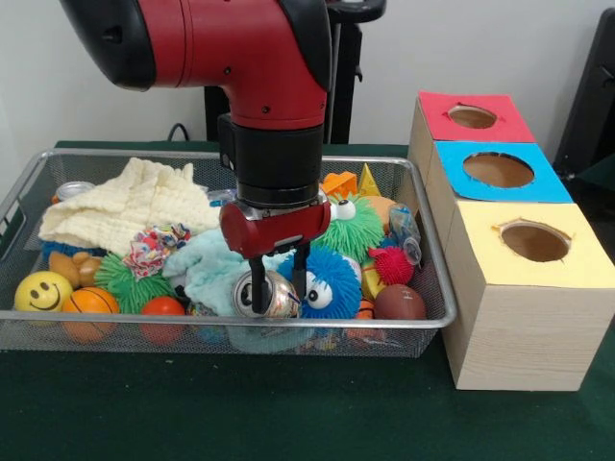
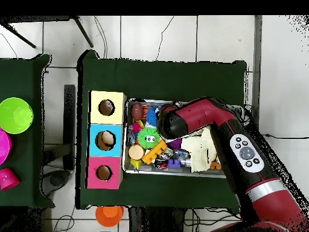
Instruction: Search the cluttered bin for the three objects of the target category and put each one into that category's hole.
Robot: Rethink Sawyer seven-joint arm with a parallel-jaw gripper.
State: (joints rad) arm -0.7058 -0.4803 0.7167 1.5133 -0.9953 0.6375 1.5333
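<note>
Reaching straight down into the wire basket (image 1: 19, 197) near its front rim, the arm (image 1: 240, 48) has its pincer (image 1: 279, 288) part-open, fingers (image 1: 258, 286) straddling a silver can (image 1: 269, 296); one printed cloth bundle (image 1: 154, 248) lies left, yellow-ringed hole (image 1: 534, 242) right.

A silver can (image 1: 272, 294) lies beside a blue fuzzy toy (image 1: 327, 285), perhaps touching.
</note>
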